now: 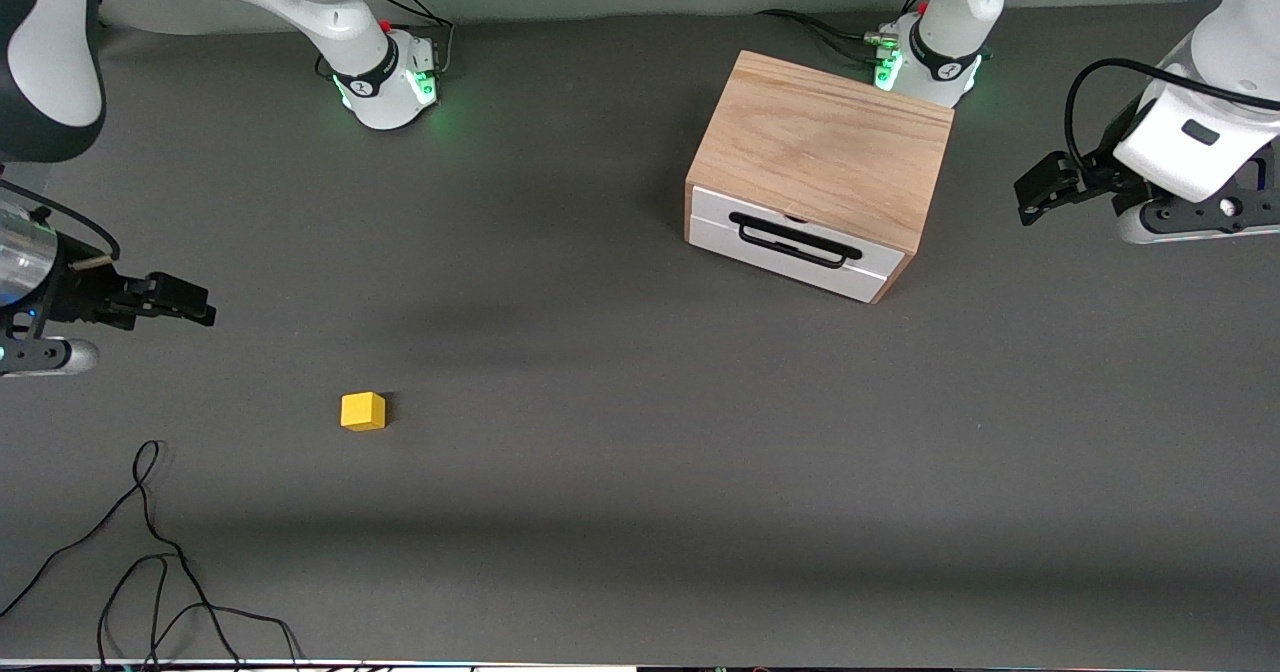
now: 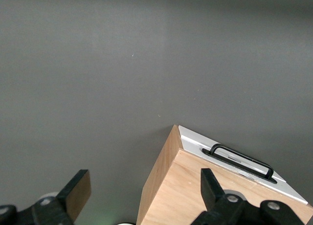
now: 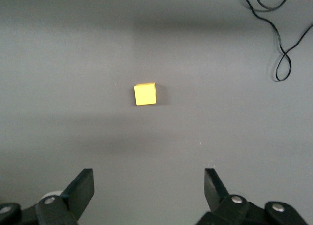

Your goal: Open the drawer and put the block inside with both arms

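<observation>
Two claws hang above a dark grey counter (image 1: 620, 512), one at each end. At the right arm's end, the right claw (image 1: 190, 300) hovers over bare counter with its fingers spread wide and nothing between them. The block (image 1: 362, 411) sits on the counter close by, nearer the front camera than that claw, with open surface on every side of it. A loose black cable (image 1: 150, 552) curls across the corner nearest the camera at the same end, well apart from the block. Toward the left arm's end stands the wooden cabinet (image 1: 825, 142), set at an angle close to the left arm's base. Its drawer (image 1: 790, 242) is shut, the black bar handle (image 1: 795, 239) facing the camera with nothing in front of it. The left claw (image 1: 1040, 192) hangs over the counter just beside the cabinet, fingers wide apart and empty. Both arm bases glow green along the counter's upper edge.
</observation>
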Robot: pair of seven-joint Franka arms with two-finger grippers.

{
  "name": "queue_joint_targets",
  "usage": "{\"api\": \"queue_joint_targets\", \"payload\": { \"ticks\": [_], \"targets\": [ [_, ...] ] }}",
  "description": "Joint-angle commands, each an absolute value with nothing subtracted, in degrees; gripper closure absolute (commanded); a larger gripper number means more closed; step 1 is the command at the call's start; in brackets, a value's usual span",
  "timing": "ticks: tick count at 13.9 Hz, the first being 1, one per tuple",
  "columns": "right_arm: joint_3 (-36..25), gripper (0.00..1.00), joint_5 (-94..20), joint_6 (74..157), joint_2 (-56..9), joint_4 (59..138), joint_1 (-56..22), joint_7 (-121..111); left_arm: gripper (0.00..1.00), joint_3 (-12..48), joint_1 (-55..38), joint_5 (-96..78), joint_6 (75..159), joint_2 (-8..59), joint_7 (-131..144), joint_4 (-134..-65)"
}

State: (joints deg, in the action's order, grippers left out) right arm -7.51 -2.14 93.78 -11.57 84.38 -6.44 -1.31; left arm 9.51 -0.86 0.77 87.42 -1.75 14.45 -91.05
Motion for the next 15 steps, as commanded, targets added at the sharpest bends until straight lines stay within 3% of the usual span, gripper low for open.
{"api": "queue_joint_targets", "payload": {
  "ticks": [1,4,7,15],
  "targets": [
    [-7.4,0.00,-1.5,94.3,-12.6,82.8,-6.4,-0.9,0.00,7.7,-0.5,1.0,86.7,-1.6,12.6,-90.4],
    [-7.5,0.00,-1.7,95.6,-12.7,82.9,-6.3,-1.0,0.00,2.9,-0.5,0.9,86.7,-0.3,3.0,-89.6],
    [-7.5,0.00,-1.4,96.2,-13.5,82.6,-6.5,-0.9,0.00,2.3,-0.5,0.9,86.6,0.2,-3.4,-89.6],
    [-7.5,0.00,-1.6,99.2,-15.3,82.9,-6.3,-0.3,0.00,9.0,-3.9,-0.4,90.1,4.4,13.7,-89.6]
  ]
}}
